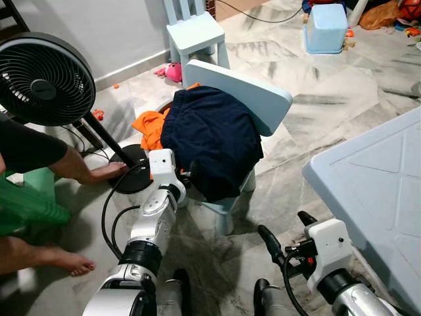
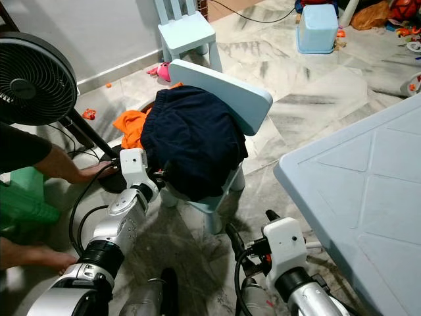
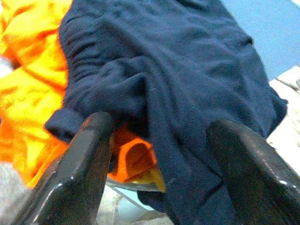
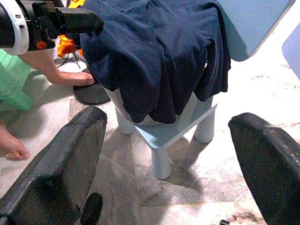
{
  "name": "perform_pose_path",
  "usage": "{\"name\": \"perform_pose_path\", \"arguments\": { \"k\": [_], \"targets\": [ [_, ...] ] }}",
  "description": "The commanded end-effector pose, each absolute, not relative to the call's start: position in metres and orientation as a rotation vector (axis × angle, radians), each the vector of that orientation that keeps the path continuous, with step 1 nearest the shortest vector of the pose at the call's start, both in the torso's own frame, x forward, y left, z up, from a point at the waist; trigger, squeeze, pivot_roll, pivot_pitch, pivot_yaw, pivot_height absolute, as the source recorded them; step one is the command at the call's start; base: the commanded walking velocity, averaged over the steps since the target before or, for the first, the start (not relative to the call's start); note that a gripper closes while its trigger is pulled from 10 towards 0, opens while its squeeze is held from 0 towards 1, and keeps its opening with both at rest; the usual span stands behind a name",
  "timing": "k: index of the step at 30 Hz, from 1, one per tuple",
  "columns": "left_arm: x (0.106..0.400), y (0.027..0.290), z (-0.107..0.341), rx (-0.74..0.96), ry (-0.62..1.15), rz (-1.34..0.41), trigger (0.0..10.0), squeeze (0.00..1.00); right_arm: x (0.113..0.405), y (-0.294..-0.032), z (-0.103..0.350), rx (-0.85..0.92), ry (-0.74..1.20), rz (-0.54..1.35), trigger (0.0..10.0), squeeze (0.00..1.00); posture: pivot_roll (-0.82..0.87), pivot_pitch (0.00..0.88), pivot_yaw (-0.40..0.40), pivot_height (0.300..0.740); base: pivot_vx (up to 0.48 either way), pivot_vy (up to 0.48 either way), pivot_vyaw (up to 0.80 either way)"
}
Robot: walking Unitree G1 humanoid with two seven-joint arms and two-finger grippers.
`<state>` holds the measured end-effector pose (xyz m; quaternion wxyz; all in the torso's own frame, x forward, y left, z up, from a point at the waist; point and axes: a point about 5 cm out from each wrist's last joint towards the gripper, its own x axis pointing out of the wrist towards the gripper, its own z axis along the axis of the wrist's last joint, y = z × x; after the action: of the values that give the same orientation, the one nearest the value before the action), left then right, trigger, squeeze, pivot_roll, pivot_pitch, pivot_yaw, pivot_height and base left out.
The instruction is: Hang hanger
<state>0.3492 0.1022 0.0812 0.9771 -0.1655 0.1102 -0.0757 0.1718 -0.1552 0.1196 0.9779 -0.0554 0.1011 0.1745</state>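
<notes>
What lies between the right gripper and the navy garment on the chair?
Bare marble floor: in the right wrist view the open right gripper looks across it to the chair bearing the navy garment.

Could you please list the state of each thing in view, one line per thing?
Left gripper: open, fingers at the edge of the clothes pile.
Right gripper: open, held low, apart from the chair.
Navy garment: draped over the chair seat, hanging off its front.
Orange garment: crumpled beneath the navy one.
Small blue chair: upright.
Fan: standing; a person's foot rests on its base.
Blue tub: upside down on the floor.
</notes>
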Motion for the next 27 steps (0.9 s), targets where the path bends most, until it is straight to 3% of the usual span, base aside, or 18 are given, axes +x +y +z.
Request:
{"name": "perform_pose_path", "arguments": {
  "k": [1, 2, 4, 17, 27],
  "targets": [
    [0.347, 0.112, 0.072, -0.375, 0.256, -0.082, 3.6, 0.00, 0.167, -0.155, 0.121, -0.109, 0.214, 0.353, 10.0, 0.00, -0.15, 0.335, 0.080, 0.740, 0.000, 0.000, 0.00],
    [0.346, 0.114, 0.070, -0.379, 0.261, -0.067, 0.6, 0.00, 0.168, -0.155, 0.121, -0.110, 0.214, 0.353, 10.0, 0.00, -0.15, 0.335, 0.080, 0.740, 0.000, 0.000, 0.00],
    [0.345, 0.117, 0.066, -0.384, 0.270, -0.045, 0.0, 0.00, 0.168, -0.156, 0.121, -0.113, 0.214, 0.353, 10.0, 0.00, -0.15, 0.337, 0.075, 0.740, 0.000, 0.000, 0.00],
    [0.350, 0.139, 0.065, -0.341, 0.263, 0.002, 0.0, 0.00, 0.170, -0.157, 0.119, -0.125, 0.218, 0.332, 10.0, 0.00, -0.15, 0.334, 0.078, 0.740, 0.000, 0.000, 0.00],
    [0.350, 0.139, 0.067, -0.244, 0.246, -0.043, 0.0, 0.00, 0.173, -0.157, 0.119, -0.134, 0.215, 0.323, 10.0, 0.00, -0.15, 0.331, 0.075, 0.740, 0.000, 0.000, 0.00]
  ]
}}
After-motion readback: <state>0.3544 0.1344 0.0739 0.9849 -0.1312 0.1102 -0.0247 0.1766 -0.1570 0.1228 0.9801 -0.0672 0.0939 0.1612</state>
